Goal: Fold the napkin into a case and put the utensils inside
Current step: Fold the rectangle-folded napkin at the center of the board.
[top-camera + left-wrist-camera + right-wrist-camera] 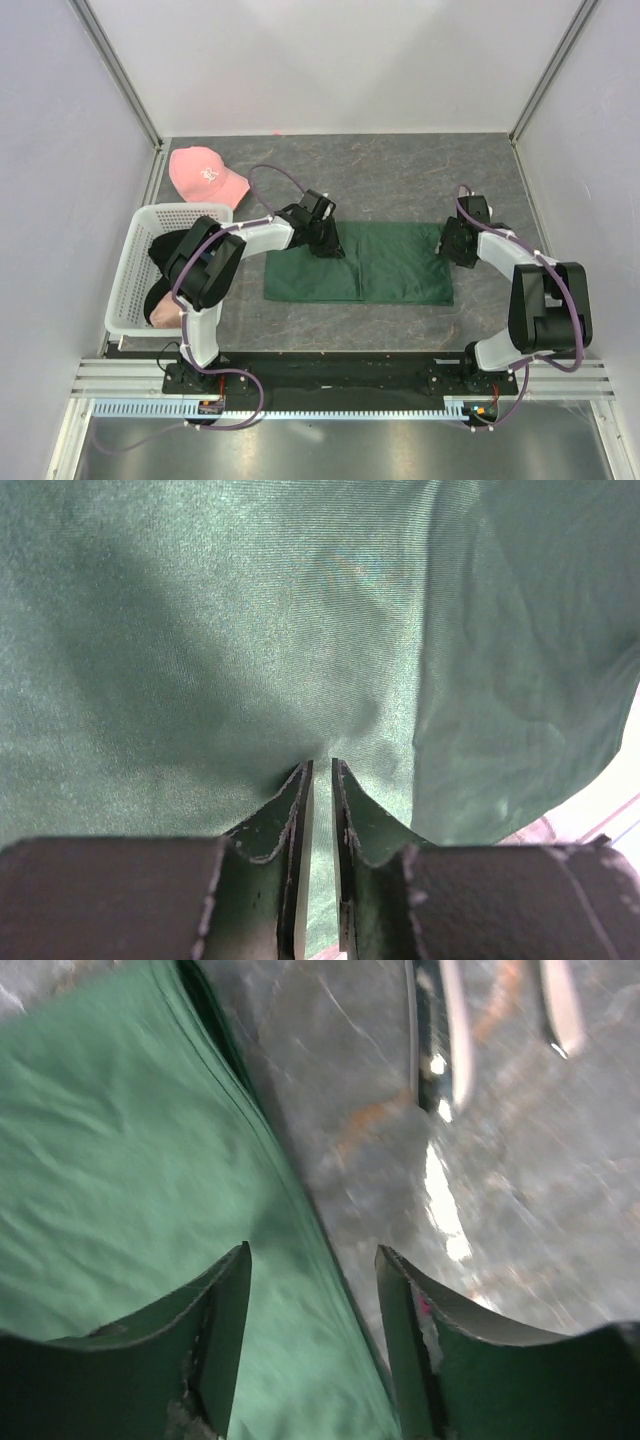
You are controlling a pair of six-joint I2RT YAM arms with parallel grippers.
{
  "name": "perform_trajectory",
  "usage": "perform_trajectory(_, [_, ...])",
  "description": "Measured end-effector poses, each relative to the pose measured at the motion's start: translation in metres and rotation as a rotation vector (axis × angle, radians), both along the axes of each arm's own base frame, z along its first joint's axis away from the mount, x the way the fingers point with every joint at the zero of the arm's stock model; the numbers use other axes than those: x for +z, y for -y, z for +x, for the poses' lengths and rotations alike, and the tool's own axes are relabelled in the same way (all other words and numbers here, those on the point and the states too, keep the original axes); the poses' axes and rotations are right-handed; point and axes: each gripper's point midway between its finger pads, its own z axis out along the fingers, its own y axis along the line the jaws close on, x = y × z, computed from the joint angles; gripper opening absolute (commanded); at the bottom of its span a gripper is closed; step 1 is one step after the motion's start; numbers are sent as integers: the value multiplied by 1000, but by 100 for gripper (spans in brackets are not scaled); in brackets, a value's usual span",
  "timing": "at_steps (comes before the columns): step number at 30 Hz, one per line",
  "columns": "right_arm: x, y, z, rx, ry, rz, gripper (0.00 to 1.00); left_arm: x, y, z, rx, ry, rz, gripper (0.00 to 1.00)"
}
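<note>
The napkin [360, 265], folded to a dark green band, lies at the middle of the worktop [400, 170], its long side parallel to the near edge. Your left jaws are shut on nothing at the cloth, well in from the band's far edge, left of centre; the left wrist view shows the fabric lying flat under the tips. Your right jaws stand released, straddling the band's right edge and holding nothing. The utensils [440, 1040], two shiny blurred pieces, lie on bare worktop near that edge, visible only in the right wrist view.

The risk from here is that, if only one side is gripped, pulling the fold over could drag the whole napkin and skew the case. The loose right end could also sweep into the cutlery and scatter it.
</note>
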Motion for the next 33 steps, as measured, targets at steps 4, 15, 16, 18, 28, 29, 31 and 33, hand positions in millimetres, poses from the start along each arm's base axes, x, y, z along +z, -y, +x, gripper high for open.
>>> perform_trajectory(4, [15,2,-13,17,-5,-15,57,2,-5,-2,6,4,1,21])
perform_trajectory(15, [-3,-20,-23,123,-75,-36,57,37,-4,-15,-24,42,-73,22])
perform_trajectory(16, [-6,-19,-24,126,-87,-43,57,40,-3,-15,-28,47,-83,22])
perform_trajectory(18, [-6,-18,-23,122,-85,-54,57,43,-2,-16,-34,52,-95,22])
perform_trajectory(28, [-8,-19,-18,128,-81,-63,29,45,-3,-23,-46,47,-109,22])
perform_trajectory(29, [-8,-19,-17,130,-77,-65,24,46,-3,-23,-46,49,-111,22])
perform_trajectory(31, [-8,-22,-12,132,-62,-58,18,46,-3,-23,-46,50,-112,22])
perform_trajectory(33, [-7,-23,-10,136,-51,-53,8,47,-2,-22,-46,52,-113,22])
